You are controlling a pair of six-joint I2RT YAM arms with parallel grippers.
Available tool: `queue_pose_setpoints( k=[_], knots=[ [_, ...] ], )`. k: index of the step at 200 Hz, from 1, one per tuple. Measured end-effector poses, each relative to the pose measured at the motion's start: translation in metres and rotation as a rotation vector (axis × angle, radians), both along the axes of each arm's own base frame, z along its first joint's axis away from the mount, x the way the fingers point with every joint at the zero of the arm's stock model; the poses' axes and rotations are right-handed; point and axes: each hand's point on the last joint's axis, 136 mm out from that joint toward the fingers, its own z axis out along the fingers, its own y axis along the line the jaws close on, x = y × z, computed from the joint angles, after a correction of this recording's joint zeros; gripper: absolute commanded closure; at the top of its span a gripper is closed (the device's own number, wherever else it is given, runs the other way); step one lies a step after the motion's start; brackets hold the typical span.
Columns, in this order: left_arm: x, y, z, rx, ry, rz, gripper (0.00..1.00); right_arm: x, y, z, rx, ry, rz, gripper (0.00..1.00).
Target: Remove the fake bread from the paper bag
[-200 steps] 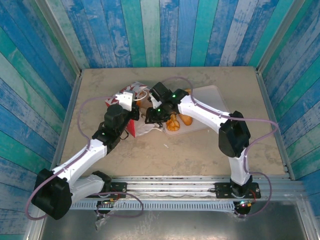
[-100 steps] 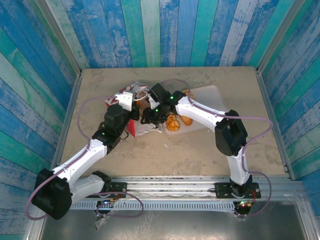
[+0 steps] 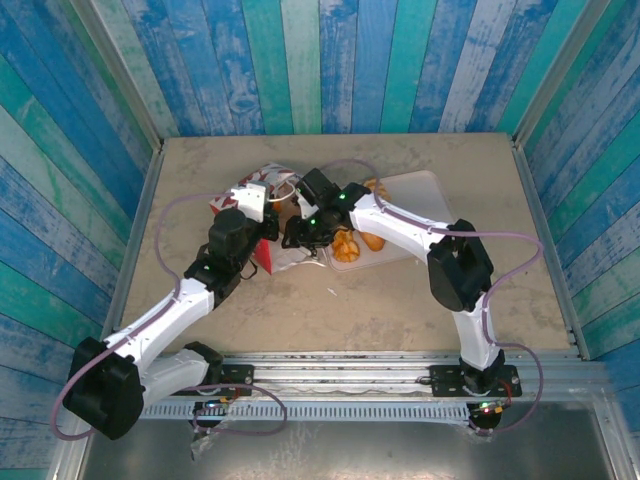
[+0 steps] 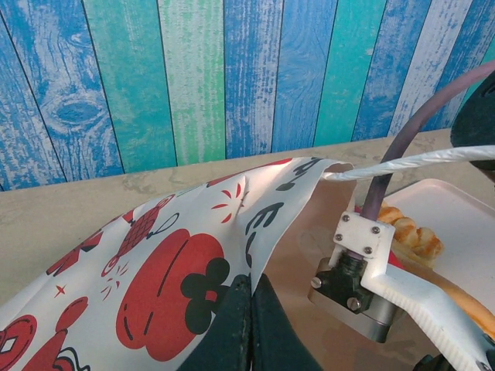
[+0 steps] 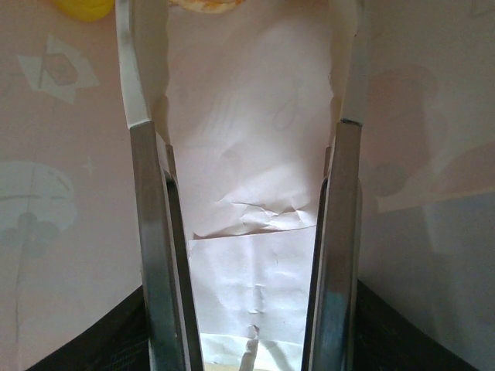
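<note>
My left end effector (image 4: 249, 287) pinches the paper bag (image 4: 166, 259); my right end effector (image 5: 246, 62) is spread inside, fake bread (image 5: 203, 4) at 12 o'clock.

Top view: the worktop (image 3: 400, 300) is being lit brightly and evenly from above. Short, soft shadows are being thrown just beneath the arms. A dull sheen is being picked up along the metal rail (image 3: 350, 365). Fine detail is being rendered softly.

Left wrist view: the paper bag (image 4: 155, 263) is being shown bright and sharp. Its inner side is being shaded brownish. The left claw (image 4: 247, 297) is being rendered dark and slightly blurred at the bottom edge.

Right wrist view: light is being filtered through paper into a pale pink glow. Prints are being seen through as faint grey shapes. Highlights are being blown white on the upper fingers of the right claw (image 5: 244, 62). The lower corners are being lost in black. Focus is being kept soft throughout.
</note>
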Motion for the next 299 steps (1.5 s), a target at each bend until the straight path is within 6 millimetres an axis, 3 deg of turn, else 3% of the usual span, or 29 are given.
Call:
queue_pose_setpoints(
  k=[29, 54, 120, 236, 299],
  knots=[
    [0.0, -0.001, 0.001, -0.004, -0.002, -0.003, 1.0, 0.0, 0.001, -0.013, -0.016, 0.018, -0.001, 0.46],
    [0.0, -0.001, 0.001, -0.005, -0.001, -0.003, 1.0, 0.001, 0.003, -0.023, -0.024, 0.029, -0.002, 0.58],
    [0.0, 0.0, 0.0, -0.004, -0.001, 0.002, 1.0, 0.007, -0.001, -0.02, -0.045, -0.005, -0.02, 0.73],
    [0.002, 0.005, 0.004, -0.012, -0.013, 0.032, 1.0, 0.001, -0.06, 0.044, -0.148, -0.201, -0.106, 0.79],
    [0.002, 0.006, 0.003, -0.021, -0.008, 0.039, 1.0, -0.016, -0.077, 0.073, -0.207, -0.305, -0.084, 0.88]
  ],
)
